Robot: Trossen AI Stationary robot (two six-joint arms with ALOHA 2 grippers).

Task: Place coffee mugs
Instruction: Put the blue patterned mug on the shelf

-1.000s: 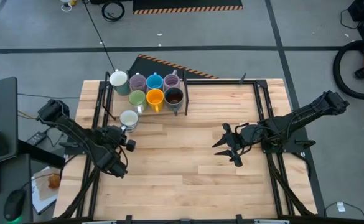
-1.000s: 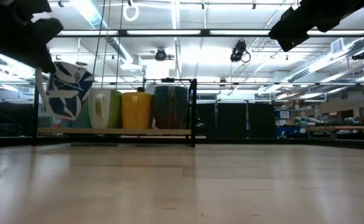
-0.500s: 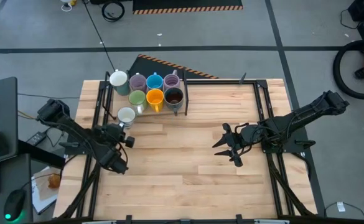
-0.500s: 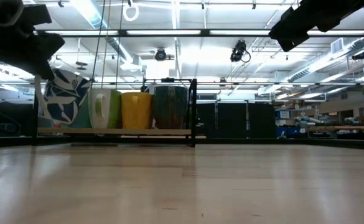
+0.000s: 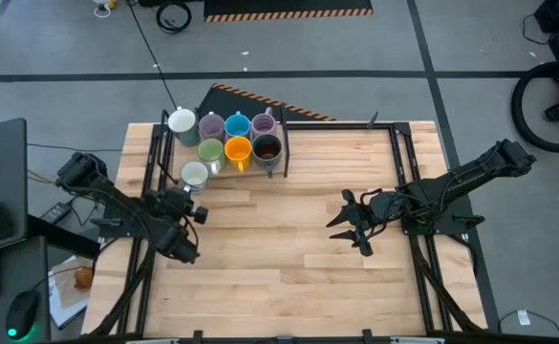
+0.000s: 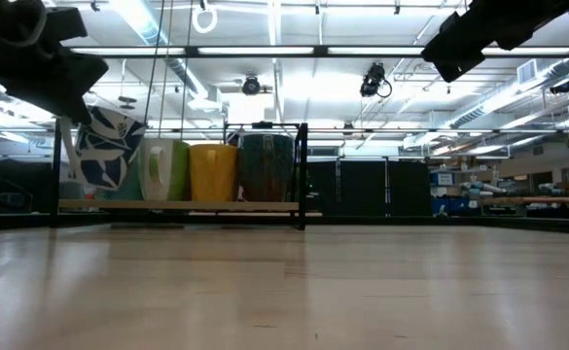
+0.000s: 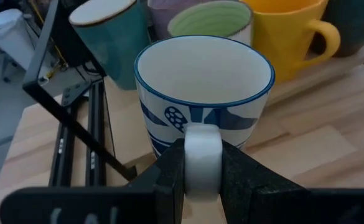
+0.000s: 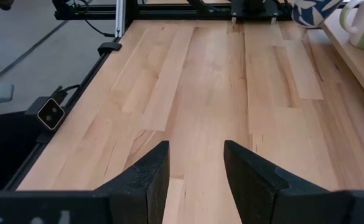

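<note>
— Where is the mug that's being handled?

— The white mug with the blue leaf pattern (image 7: 203, 93) is in the left gripper (image 7: 201, 163), whose fingers are clamped on its handle. In the low view the patterned mug (image 6: 107, 148) is tilted and clear of the wooden table (image 6: 284, 292), just beside the green mug (image 6: 163, 169).

— And seen from above?

— It is held just in front of the left end of the front row (image 5: 194, 175), by the raised board (image 5: 277, 164) at the table's far left where the others stand. On that row: the green mug (image 5: 210, 151), the orange mug (image 5: 238, 150) and the dark brown mug (image 5: 267, 148). Behind them are a white-rimmed teal-sided mug (image 5: 182, 122), a lilac mug (image 5: 211, 126), the blue mug (image 5: 238, 125) and a second lilac mug (image 5: 263, 123) (that one partly hidden by the black frame post).

— What about the other arm?

— The right gripper (image 5: 349, 222) hangs over the middle-right of the table, well apart from the mugs. Its wrist view shows its fingers (image 8: 145, 175) spread apart with only bare planks between them.

— Anything else nearby?

— A black metal frame (image 5: 394, 134) runs along the table's edges, and the left wrist view shows the orange mug (image 7: 290, 34) just beyond the held one.
</note>
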